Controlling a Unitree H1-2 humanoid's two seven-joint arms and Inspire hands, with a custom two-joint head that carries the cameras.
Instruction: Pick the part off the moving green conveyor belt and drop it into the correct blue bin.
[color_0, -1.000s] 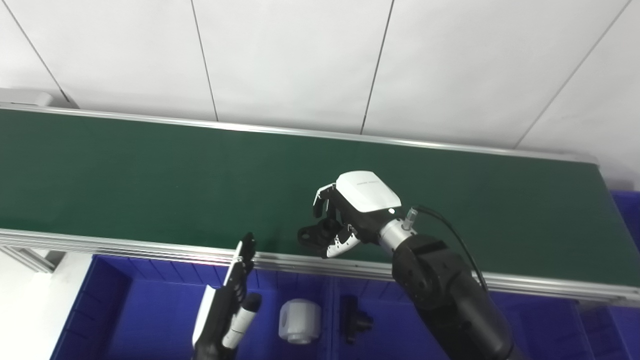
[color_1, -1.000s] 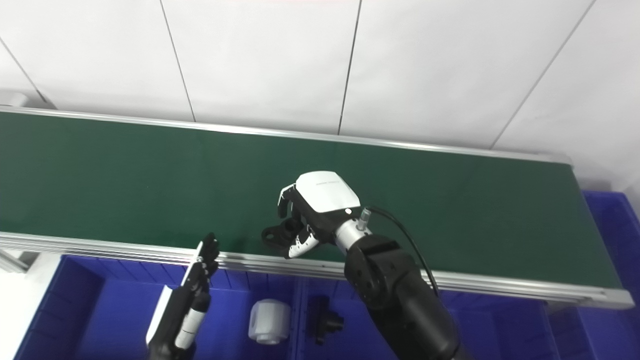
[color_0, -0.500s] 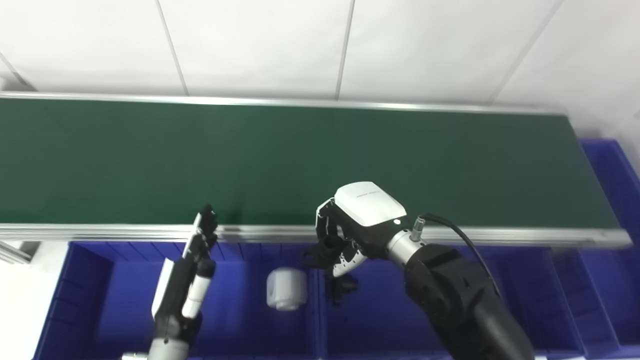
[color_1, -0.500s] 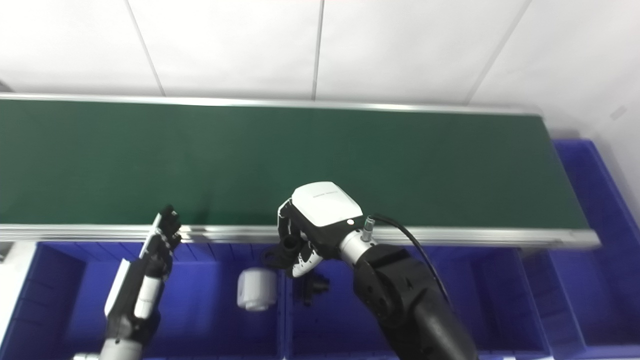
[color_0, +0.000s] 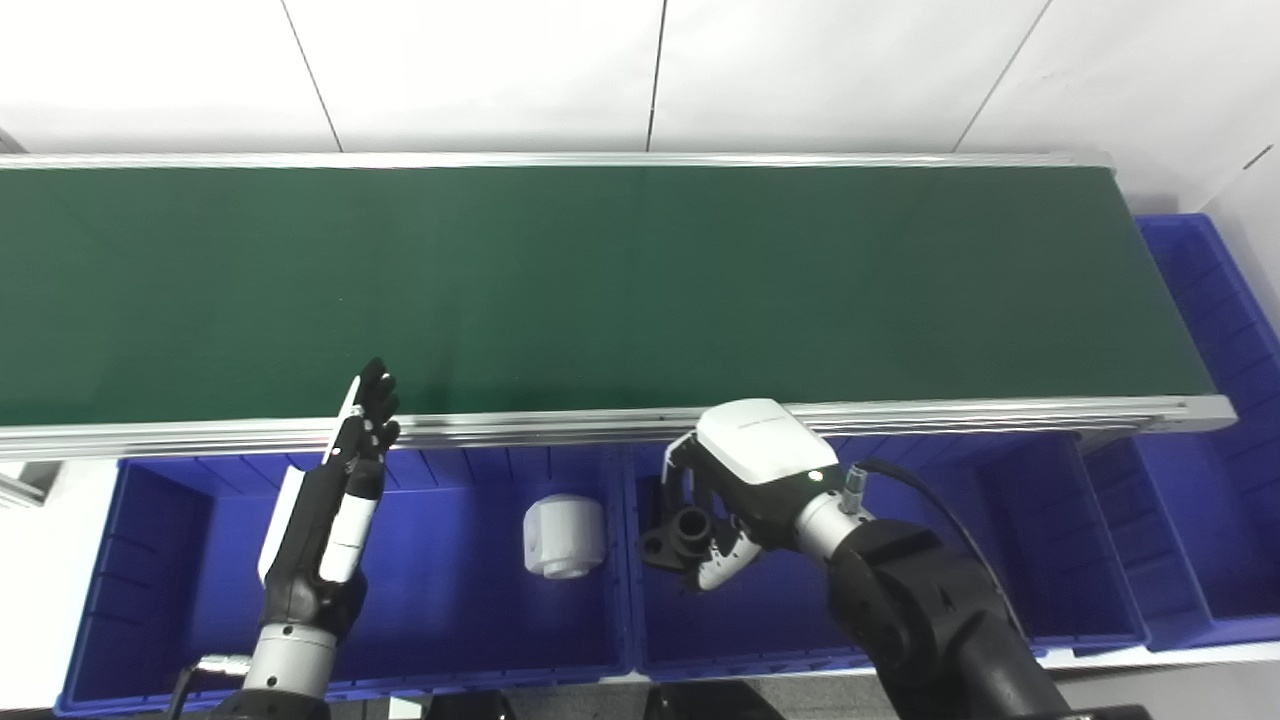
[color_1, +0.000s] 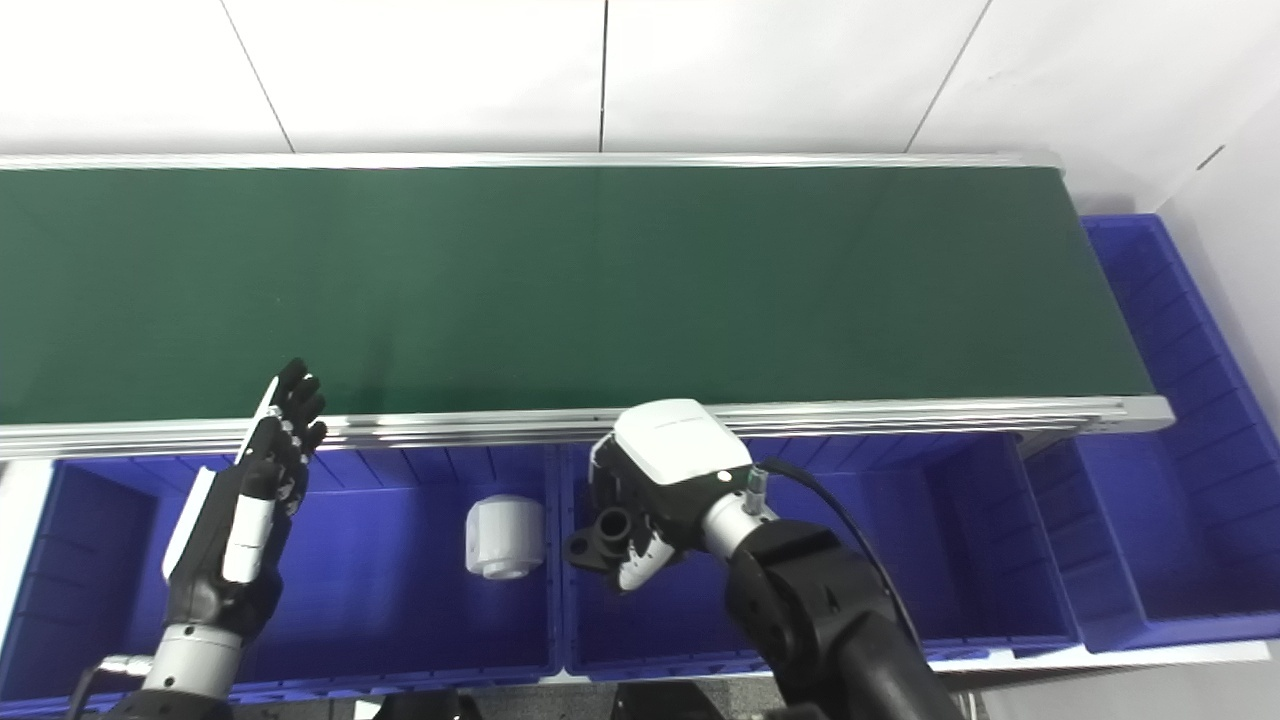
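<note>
My right hand (color_0: 752, 468) is shut on a small black part (color_0: 678, 528) with a round socket, which sticks out to the left between its fingers. Hand and part hang over the left end of the middle blue bin (color_0: 1000, 540), just in front of the belt's near rail. The green conveyor belt (color_0: 600, 280) carries nothing in view. My left hand (color_0: 330, 500) is open with its fingers straight, held edge-up over the left blue bin (color_0: 450, 610) and holding nothing.
A white cylindrical part (color_0: 563, 535) lies in the left bin near the divider. A third blue bin (color_0: 1220, 520) stands at the right, past the belt's end. The aluminium rail (color_0: 950, 412) runs between belt and bins.
The camera has tilted down. My right hand has carried the black part from over the belt's front edge, across the rail, to above the middle bin. The left hand stays open.
</note>
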